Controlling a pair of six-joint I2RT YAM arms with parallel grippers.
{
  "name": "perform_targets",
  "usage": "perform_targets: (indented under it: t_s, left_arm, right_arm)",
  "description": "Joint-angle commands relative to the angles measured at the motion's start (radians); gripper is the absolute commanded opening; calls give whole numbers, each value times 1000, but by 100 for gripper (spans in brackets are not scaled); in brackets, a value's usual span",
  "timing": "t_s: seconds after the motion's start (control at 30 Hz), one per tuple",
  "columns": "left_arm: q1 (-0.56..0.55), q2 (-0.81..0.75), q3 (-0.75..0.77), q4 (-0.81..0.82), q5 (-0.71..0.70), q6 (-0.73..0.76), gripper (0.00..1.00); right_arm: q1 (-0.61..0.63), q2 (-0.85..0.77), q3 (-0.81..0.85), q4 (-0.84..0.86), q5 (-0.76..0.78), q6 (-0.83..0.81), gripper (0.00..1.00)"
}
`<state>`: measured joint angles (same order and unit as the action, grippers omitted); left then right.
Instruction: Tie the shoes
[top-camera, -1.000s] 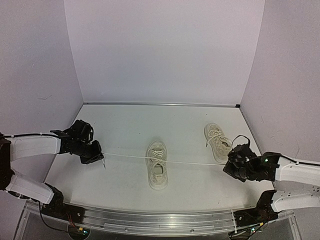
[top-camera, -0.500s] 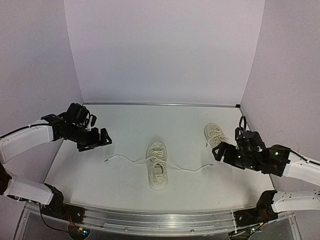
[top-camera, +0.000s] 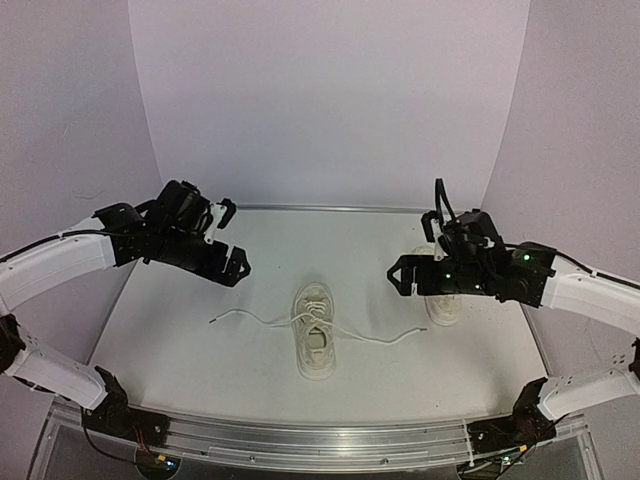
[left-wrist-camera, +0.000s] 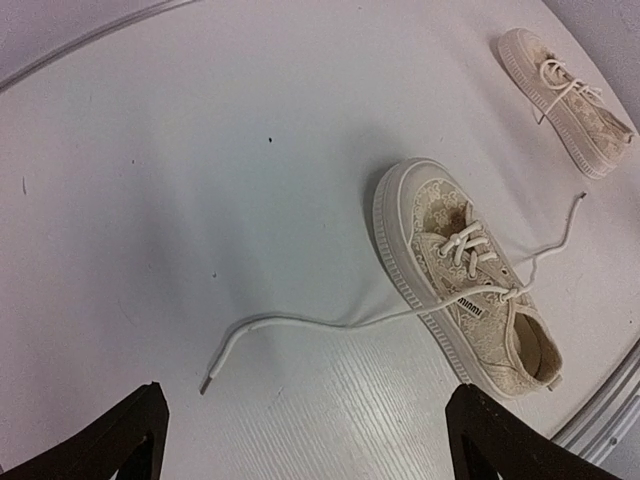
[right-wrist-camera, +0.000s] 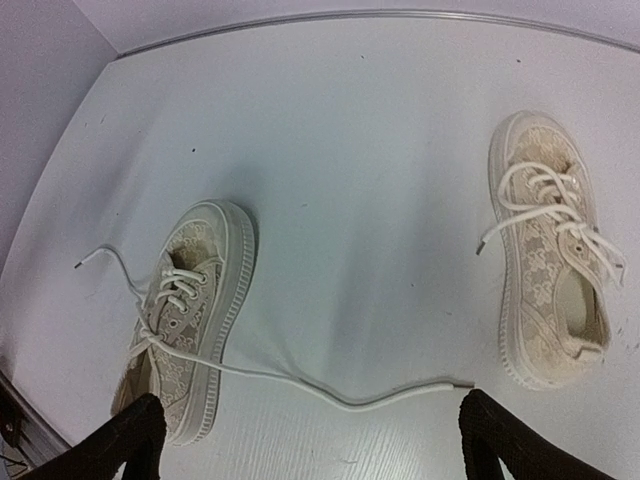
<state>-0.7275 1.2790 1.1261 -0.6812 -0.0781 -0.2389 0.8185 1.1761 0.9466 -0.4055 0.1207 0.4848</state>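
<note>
One of the shoes lies mid-table, toe away from the arms, with a simple cross-over in its laces. Its left lace and right lace trail slack across the table. The other shoe lies at the right, partly under my right arm, its laces loose. My left gripper hangs open above the left lace end. My right gripper hangs open above the right lace end. Neither holds anything.
Pale purple walls close the table at the back and both sides. A metal rail runs along the near edge by the arm bases.
Both grippers have opened and let go of the taut lace ends, which dropped slack onto the table. Both arms have risen and swung back, away from the near edge.
</note>
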Motion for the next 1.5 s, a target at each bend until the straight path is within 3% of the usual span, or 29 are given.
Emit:
perform_targets:
  t_s: [0.0, 0.2, 0.33, 0.5, 0.77, 1.0, 1.27, 1.47]
  left_arm:
    - [10, -20, 24, 187, 24, 130, 100]
    - [10, 80, 57, 153, 141, 360, 100]
    - [8, 181, 38, 121, 120, 521, 99]
    - [8, 271, 7, 130, 245, 722, 99]
    - [8, 434, -31, 221, 392, 949, 78]
    - [9, 534, 2, 269, 426, 1003, 59]
    - [8, 576, -23, 394, 438, 1001, 49]
    - [8, 587, -18, 415, 455, 1001, 35]
  right_arm:
    - [-4, 41, 106, 24, -4, -106, 98]
    - [-3, 12, 122, 71, -35, -105, 98]
    - [-4, 7, 110, 82, -44, -94, 98]
    - [-4, -9, 81, 113, -132, -109, 98]
    - [-3, -36, 31, 148, -213, -105, 98]
    - [-4, -61, 13, 146, -223, -106, 98]
    - [-4, -45, 13, 145, -236, -111, 98]
    - [-4, -33, 15, 145, -238, -110, 98]
